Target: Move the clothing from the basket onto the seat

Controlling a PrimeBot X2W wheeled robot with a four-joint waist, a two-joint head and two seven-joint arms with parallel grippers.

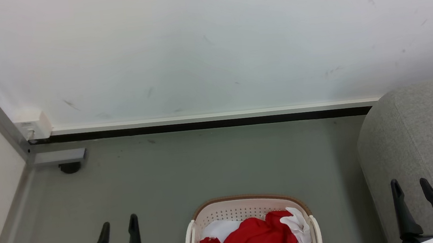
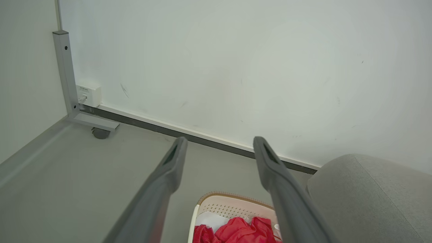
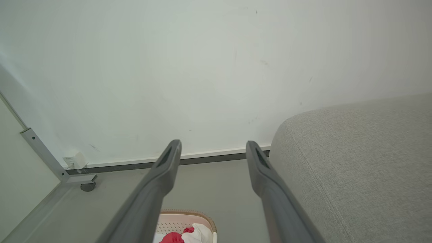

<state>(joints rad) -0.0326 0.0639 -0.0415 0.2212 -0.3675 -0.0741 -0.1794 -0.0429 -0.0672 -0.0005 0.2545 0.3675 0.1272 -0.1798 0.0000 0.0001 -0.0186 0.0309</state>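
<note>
A cream laundry basket [image 1: 247, 211] with a brown rim stands on the grey floor [image 1: 189, 169] near a white wall [image 1: 207, 37]. It holds crumpled red jerseys [image 1: 254, 241] with white trim, heaped beside a plain white cloth [image 1: 220, 229]. A light grey sofa [image 1: 422, 134] sits close by on the basket's right. The robot's left hand [image 1: 119, 221] hovers to the left of the basket and its right hand [image 1: 408, 182] in front of the sofa's rounded edge. Each has its two dark fingers spread apart, well clear of the fabric.
</note>
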